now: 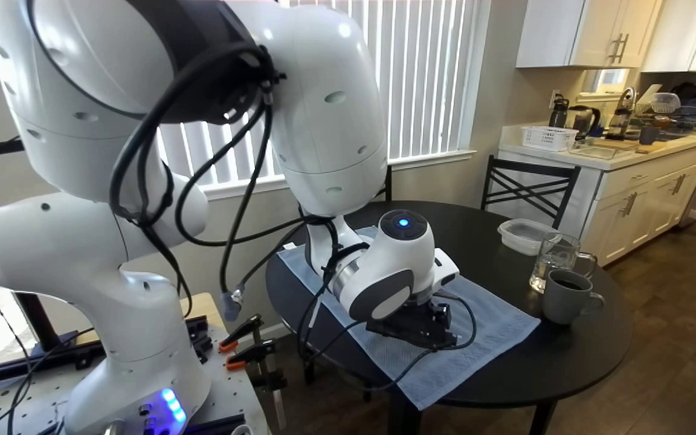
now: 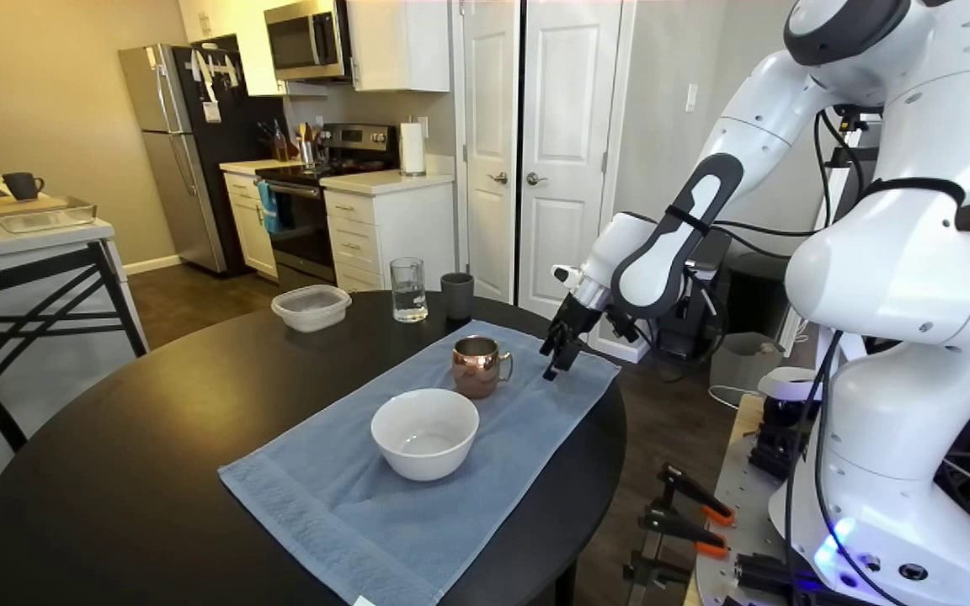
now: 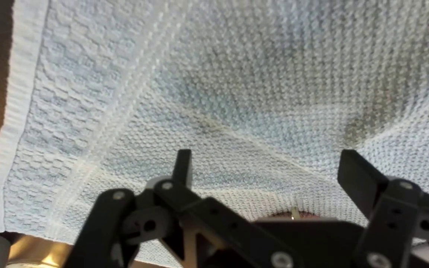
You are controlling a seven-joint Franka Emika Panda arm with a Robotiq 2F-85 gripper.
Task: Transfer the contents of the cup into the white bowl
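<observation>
The cup (image 2: 477,368) is a shiny copper mug standing upright on the blue towel. In the exterior view it shows a handle on the gripper's side; its contents are not visible. The white bowl (image 2: 424,433) stands upright beside the cup and looks empty. My gripper (image 2: 558,367) is low over the towel on the cup's handle side, apart from the cup. In the wrist view the gripper's fingers (image 3: 264,163) are wide apart with only towel between the tips. A reddish sliver of the cup (image 3: 302,214) shows behind the gripper body. The arm hides cup and bowl in an exterior view.
The blue towel (image 2: 342,480) lies on the round black table (image 2: 157,454). A grey mug (image 1: 567,296), a glass with water (image 1: 550,263) and a clear plastic container (image 1: 523,237) stand beyond the towel. A black chair (image 1: 529,187) stands at the table's edge.
</observation>
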